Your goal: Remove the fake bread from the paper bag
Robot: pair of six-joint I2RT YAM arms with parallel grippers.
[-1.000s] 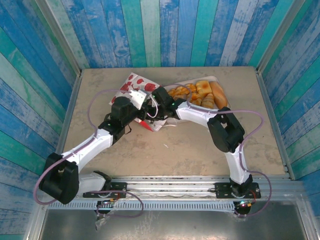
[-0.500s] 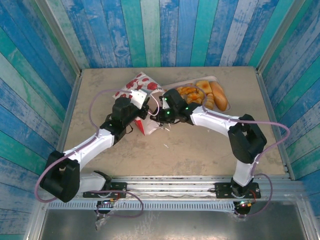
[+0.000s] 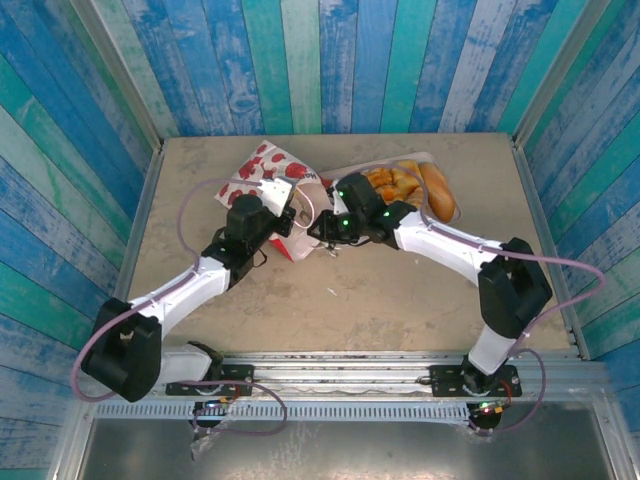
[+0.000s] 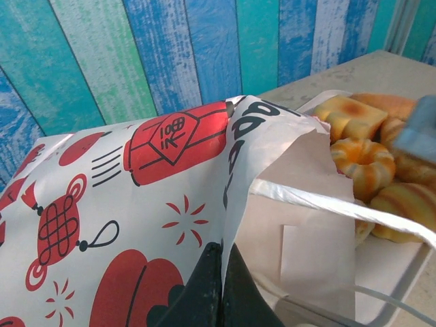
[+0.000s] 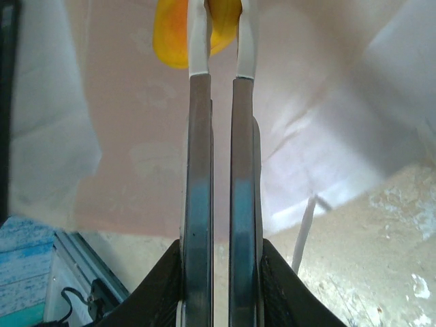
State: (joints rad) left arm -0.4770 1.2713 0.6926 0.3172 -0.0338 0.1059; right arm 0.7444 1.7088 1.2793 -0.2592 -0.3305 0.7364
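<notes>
Left gripper: the left gripper (image 3: 280, 224) (image 4: 219, 286) has its black fingers pressed together, pinching the paper edge beside the bag's mouth.
Bag, material: the thin, creased red-and-white paper bag (image 3: 265, 168) (image 4: 136, 204) is matte white, printed with red lanterns and knots and some black lettering. Its inside is a plain pinkish white.
Bag, place and axis: it sits at the far left-centre of the desk, tipped off upright. Its long axis runs slantwise from the far left to the near right. The red-printed end points to the far left and the open mouth faces right, toward the tray.
Handle: a flat white cord handle (image 4: 327, 201) bows out in a loose loop at the mouth.
Right gripper: the right gripper (image 3: 325, 230) (image 5: 219, 272) is clamped narrow on long metal tongs (image 5: 197, 170) at the bag's mouth.
Tongs: two straight brushed-steel blades lie almost parallel, close together and white-tipped, reaching into the bag.
Bread in the bag: one rounded, glossy golden-orange piece of fake bread (image 5: 174, 37) is nipped between the white tips, against the inner paper.
Bread outside: ringed rolls, a square toasted piece and an oblong tan bun (image 3: 415, 185) (image 4: 364, 163) lie packed together, smooth and shiny.
Tray: they rest on a flat white tray (image 3: 430, 157) (image 4: 388, 269) just right of the bag.
Desk: the beige, mottled, stone-like desk (image 3: 380, 300) carries everything.
</notes>
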